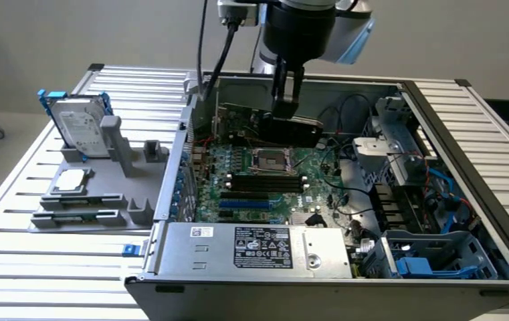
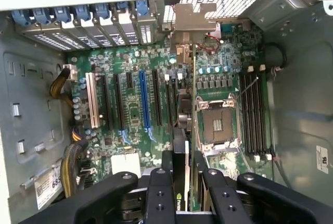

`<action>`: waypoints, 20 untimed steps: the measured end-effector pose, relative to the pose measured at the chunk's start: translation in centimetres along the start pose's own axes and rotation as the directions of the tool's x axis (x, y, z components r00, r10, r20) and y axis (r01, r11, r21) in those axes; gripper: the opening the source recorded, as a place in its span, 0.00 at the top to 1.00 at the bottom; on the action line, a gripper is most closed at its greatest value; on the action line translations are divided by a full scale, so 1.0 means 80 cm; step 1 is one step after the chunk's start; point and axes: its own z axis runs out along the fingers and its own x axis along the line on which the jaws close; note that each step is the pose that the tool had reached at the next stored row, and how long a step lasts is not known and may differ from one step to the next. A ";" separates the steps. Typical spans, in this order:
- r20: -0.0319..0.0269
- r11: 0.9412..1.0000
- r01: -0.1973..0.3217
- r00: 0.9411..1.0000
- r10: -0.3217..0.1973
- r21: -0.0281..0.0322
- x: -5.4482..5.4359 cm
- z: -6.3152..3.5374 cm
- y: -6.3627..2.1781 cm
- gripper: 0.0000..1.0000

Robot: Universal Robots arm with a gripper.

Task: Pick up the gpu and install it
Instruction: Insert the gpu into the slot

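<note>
The gripper [image 1: 283, 100] is closed partway on the gpu [image 1: 295, 131], clamping its upper edge between both fingers. The card hangs edge-on over the motherboard [image 1: 306, 160] inside the open computer case [image 1: 468, 127]. It has a green board, a black cooler on one face and a silver end bracket [image 2: 193, 18] at the rear slot covers. Expansion slots [image 2: 156, 99] flank one side; the CPU socket [image 2: 216, 122] and memory slots [image 2: 255, 112] flank the other.

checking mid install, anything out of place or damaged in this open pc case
Nothing looks damaged or spilled. The one loose part is the thin green card with a black cooler, the gpu, gripped by the black gripper above the green motherboard, apparently unseated.
</note>
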 end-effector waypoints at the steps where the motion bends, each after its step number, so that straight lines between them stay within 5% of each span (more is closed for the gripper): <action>1: 0.003 1.000 0.004 1.000 -0.004 0.000 0.001 0.002 0.003 0.74; 9: 0.021 0.999 0.042 0.999 -0.042 -0.004 0.010 0.018 0.014 0.74; 20: 0.021 0.997 0.082 0.996 -0.082 -0.010 0.021 0.025 0.018 0.74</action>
